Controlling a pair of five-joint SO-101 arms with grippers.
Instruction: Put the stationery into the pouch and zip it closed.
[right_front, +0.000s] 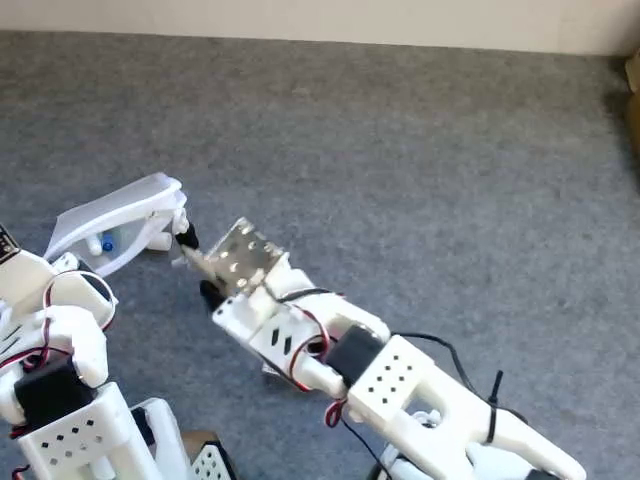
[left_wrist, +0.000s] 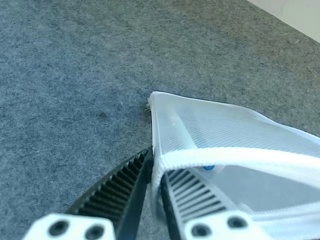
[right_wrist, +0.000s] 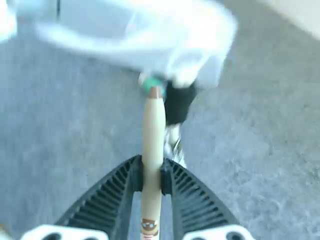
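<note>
A translucent white mesh pouch (right_front: 125, 215) is held up off the grey carpet at the left, with its mouth toward the right arm. My left gripper (left_wrist: 156, 167) is shut on the pouch's white rim band (left_wrist: 235, 160). A small blue item (left_wrist: 209, 167) shows through the mesh inside. My right gripper (right_wrist: 151, 170) is shut on a beige pen (right_wrist: 153, 125). The pen's tip sits just at the pouch (right_wrist: 140, 30) mouth, beside the black zipper pull (right_wrist: 178, 102). In the high view the right gripper (right_front: 205, 262) points at the pouch's lower corner.
Grey carpet (right_front: 420, 150) covers the whole work area, with open room to the right and back. A pale wall strip (right_front: 320, 20) runs along the far edge.
</note>
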